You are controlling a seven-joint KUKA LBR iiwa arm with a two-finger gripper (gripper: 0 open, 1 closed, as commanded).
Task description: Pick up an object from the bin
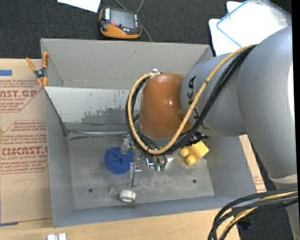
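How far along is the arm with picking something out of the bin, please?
Done: the claw is low inside the bin, right beside a blue rounded object near the middle.
In hand: nothing visibly gripped; the blue object appears to rest on the floor.
Left: the grasp and the lift. A yellow block and a small silver ring also lie loose.

Looking like a robotics lab to me, not somebody's garage. A big grey industrial arm is hanging over a metal bin that's sitting on a wooden table. Thick cables are looping round its wrist, and an orange-and-black handheld unit is lying just behind.
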